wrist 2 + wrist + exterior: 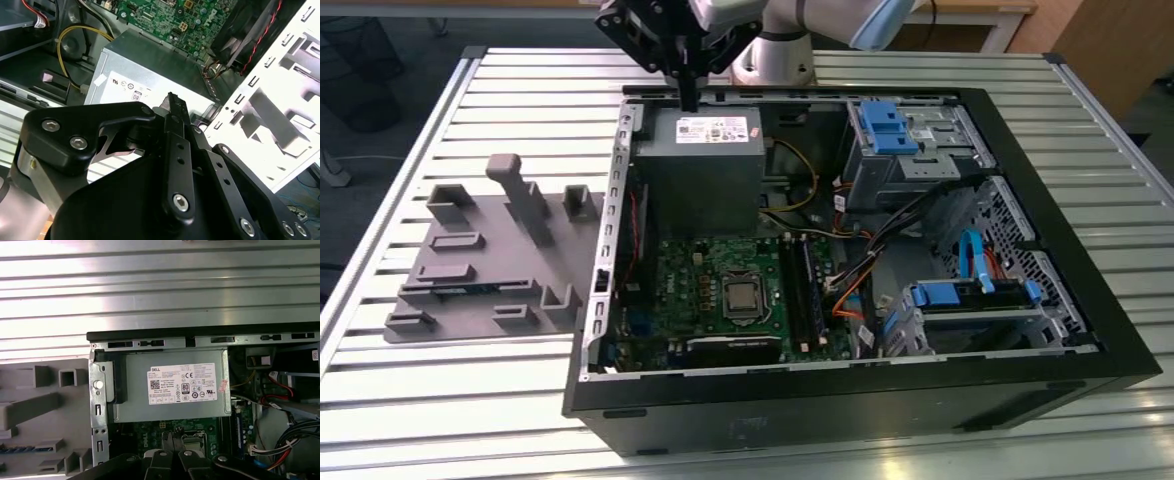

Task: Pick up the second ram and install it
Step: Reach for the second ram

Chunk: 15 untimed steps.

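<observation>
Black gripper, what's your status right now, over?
Black gripper shut, empty, over grey metal power-supply box. Long blue-green ram stick apparently lying in grey moulded plastic tray. No obstruction seen.

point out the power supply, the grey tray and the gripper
power supply (698, 165): exterior view, grey side panel
grey tray (494, 225): exterior view, flat base
gripper (684, 99): exterior view, between the tips of its jaws

The second ram (20, 448), blue-green, sits slotted in grey tray (30, 410).
</observation>
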Motion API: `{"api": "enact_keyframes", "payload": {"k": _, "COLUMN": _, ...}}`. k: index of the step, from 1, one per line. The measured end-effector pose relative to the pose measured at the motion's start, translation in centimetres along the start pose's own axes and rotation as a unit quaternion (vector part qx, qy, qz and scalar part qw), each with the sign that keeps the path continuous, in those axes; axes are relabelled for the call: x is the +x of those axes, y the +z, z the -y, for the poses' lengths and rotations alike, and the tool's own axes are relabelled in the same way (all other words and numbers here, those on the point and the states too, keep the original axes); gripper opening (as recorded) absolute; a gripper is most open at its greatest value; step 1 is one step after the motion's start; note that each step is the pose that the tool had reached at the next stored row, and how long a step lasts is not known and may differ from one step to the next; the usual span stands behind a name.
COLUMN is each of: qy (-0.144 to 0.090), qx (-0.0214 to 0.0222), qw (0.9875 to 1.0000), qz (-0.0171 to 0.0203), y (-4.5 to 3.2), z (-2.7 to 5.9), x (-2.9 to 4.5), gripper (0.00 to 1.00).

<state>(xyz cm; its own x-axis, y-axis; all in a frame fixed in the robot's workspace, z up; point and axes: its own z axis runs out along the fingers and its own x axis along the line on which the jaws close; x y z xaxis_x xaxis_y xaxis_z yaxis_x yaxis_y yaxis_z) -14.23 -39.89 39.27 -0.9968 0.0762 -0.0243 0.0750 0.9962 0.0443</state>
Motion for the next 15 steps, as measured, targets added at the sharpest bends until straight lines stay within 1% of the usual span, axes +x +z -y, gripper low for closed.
{"api": "enact_keyframes", "payload": {"k": 15, "qy": 0.0, "qx": 0.0, "qw": 1.0, "qz": -0.0008, "y": 0.1, "z": 0.03, "x": 0.38, "gripper": 0.11}}
